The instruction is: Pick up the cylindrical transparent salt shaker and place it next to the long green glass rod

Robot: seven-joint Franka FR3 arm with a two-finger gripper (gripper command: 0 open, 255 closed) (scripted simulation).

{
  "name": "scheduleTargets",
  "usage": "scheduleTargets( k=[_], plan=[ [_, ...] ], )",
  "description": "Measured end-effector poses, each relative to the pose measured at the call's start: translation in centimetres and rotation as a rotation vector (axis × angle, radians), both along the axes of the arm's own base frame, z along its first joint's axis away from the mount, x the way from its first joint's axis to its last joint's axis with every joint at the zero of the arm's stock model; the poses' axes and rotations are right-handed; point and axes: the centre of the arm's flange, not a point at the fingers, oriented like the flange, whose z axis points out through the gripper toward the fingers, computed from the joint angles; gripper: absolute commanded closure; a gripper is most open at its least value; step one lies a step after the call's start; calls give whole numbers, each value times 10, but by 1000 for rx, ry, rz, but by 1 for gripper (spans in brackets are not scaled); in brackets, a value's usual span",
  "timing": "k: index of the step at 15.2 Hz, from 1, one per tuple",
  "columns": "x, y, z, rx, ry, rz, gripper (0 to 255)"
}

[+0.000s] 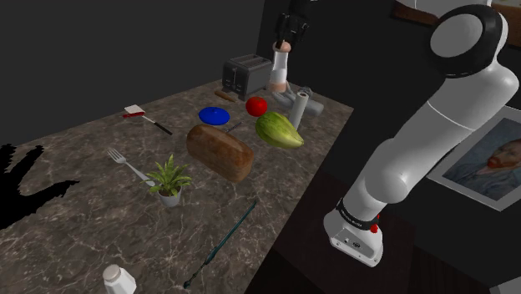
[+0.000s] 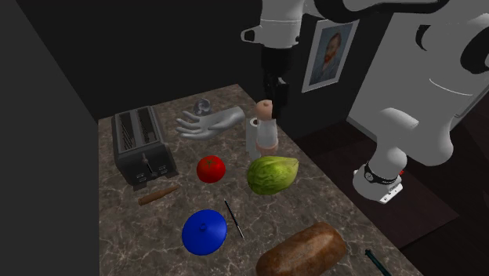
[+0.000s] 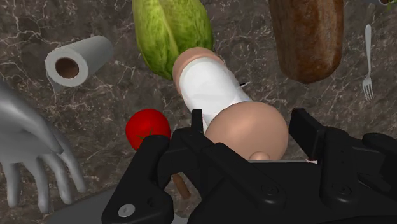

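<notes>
While my pincer (image 3: 250, 119) is closed on the rounded tan cap of the salt shaker (image 3: 205, 86), one black finger pressed to each side of it, the shaker's white body hangs below my fingertips with a second tan end at its foot. I cannot tell whether that foot rests on the dark marbled counter (image 1: 100, 234) or is just clear of it. Close under my pincer, right beside the shaker, lie a green cabbage (image 3: 168, 28) and a red tomato (image 3: 147, 127). A white paper roll (image 3: 76, 60) and a silver model hand (image 3: 28, 137) are near on one side of me, and a grey toaster (image 1: 244, 73) stands close by. Farther out from my pincer, past the cabbage, lies a brown bread loaf (image 3: 308, 35), with a fork (image 3: 368, 60) beyond it. The long green rod (image 1: 224, 242) lies well apart from my pincer, past the loaf, near the counter's edge at the opposite end. A small potted plant (image 1: 169, 179) stands near it.
</notes>
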Motion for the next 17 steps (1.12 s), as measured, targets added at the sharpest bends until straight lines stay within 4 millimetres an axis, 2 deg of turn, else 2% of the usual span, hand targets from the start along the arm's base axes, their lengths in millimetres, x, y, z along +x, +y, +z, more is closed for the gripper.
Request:
scheduleTargets(
  k=[12, 17],
  plan=[
    [-36, 153, -1, 0, 0, 0, 255],
    [-58, 216, -2, -1, -1, 0, 255]
  ],
)
